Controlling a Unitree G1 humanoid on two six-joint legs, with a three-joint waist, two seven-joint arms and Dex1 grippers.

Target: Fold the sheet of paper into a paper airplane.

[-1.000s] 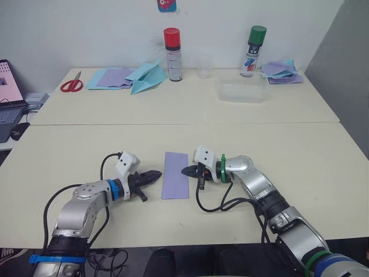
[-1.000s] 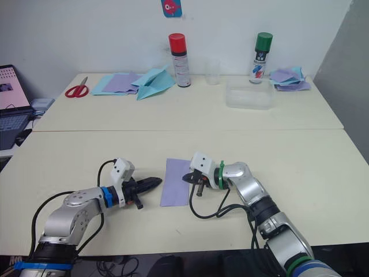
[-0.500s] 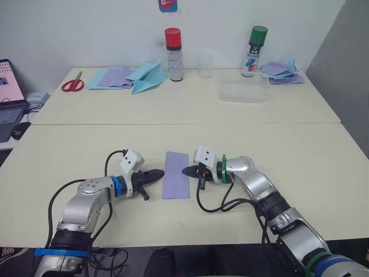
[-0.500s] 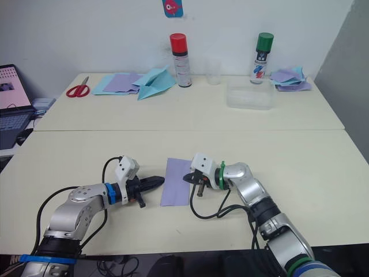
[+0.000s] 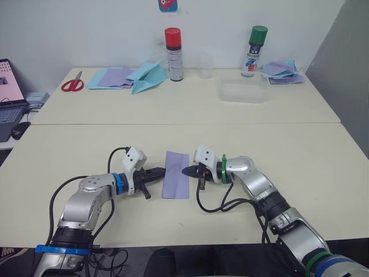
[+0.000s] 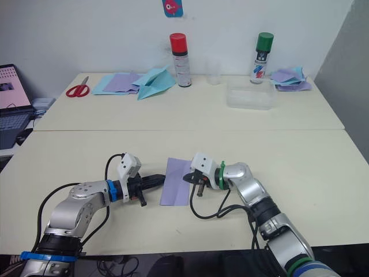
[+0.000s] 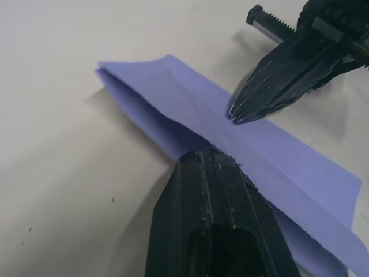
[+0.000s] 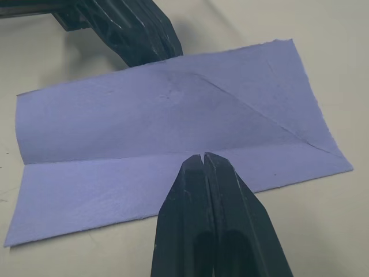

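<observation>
The sheet of paper (image 5: pixel 176 175) lies on the near table, folded in half lengthwise into a narrow lavender strip with a diagonal crease (image 8: pixel 144 109). My left gripper (image 5: pixel 162 171) is shut, its tip touching the strip's left long edge (image 7: pixel 173 92). From the other side my right gripper (image 5: pixel 184 171) is shut too, with its tip resting on top of the paper near the right edge. The two tips face each other across the strip, about a finger's length apart. A paper airplane of this lavender paper is out of view.
On the far table stand a red-capped spray can (image 5: pixel 172 55), a green-capped can (image 5: pixel 254 51), a clear cup (image 5: pixel 203 66) and a clear container (image 5: pixel 241 91). A light blue folded plane (image 5: pixel 147 78), flat sheets (image 5: pixel 109 77), scissors (image 5: pixel 71 85) and a paper pile (image 5: pixel 281 72) lie there. A laptop (image 5: pixel 8 95) sits at the left.
My left gripper has slid right across the table until its tip reached the paper's left edge. The right gripper and the paper have stayed put.
</observation>
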